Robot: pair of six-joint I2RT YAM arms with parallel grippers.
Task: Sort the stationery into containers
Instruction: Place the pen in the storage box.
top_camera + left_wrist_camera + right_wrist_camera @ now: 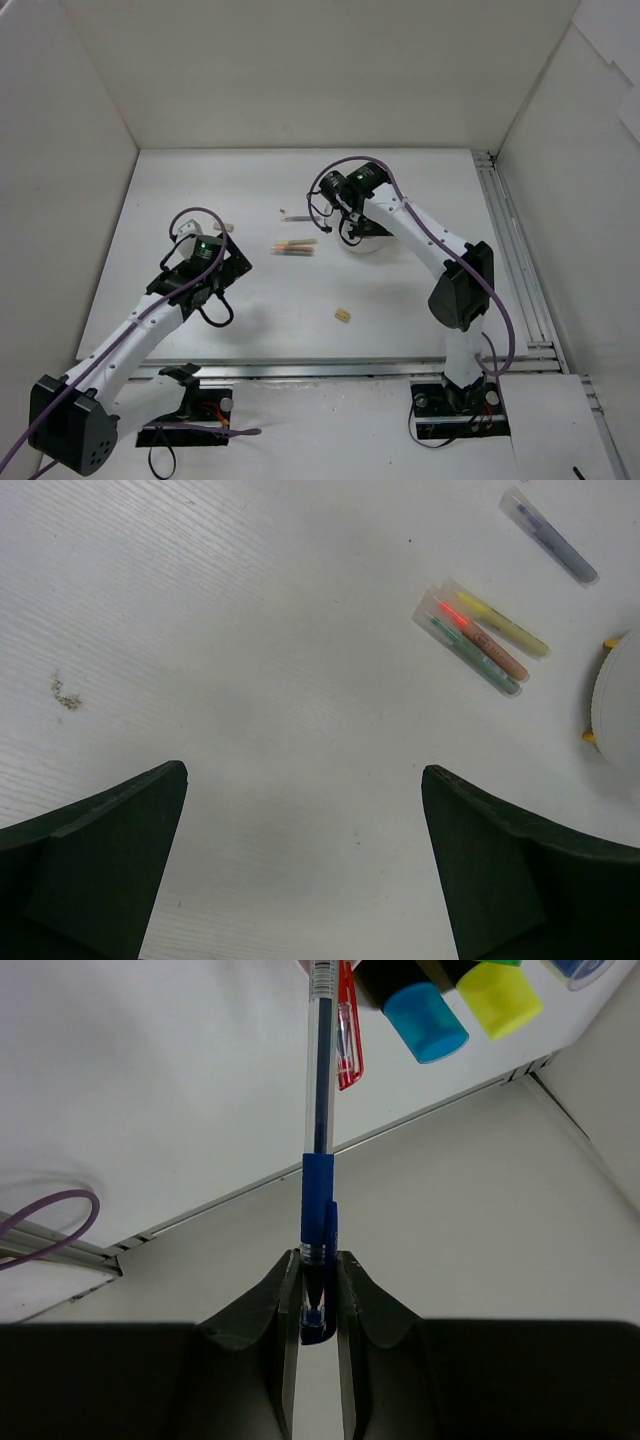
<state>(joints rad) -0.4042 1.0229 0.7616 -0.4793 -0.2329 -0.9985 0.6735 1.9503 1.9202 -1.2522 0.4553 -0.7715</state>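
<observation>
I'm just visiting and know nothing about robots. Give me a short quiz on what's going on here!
1. True or false: the left gripper is open and empty.
2. What does the right gripper hold? A: blue pen; B: scissors; C: nothing.
3. How many pastel pencils lie bunched together on the table?
Key: 1 true; 2 A; 3 three.

A white table (300,300) lies under the left gripper (303,770), with a small dark smudge (66,694) ahead of it to its left. A plain white back panel (320,70) stands beyond the right gripper (318,1260). Aluminium rails (510,250) run along the table's edge on that gripper's outer side. The light is even and the shadows are soft.
</observation>
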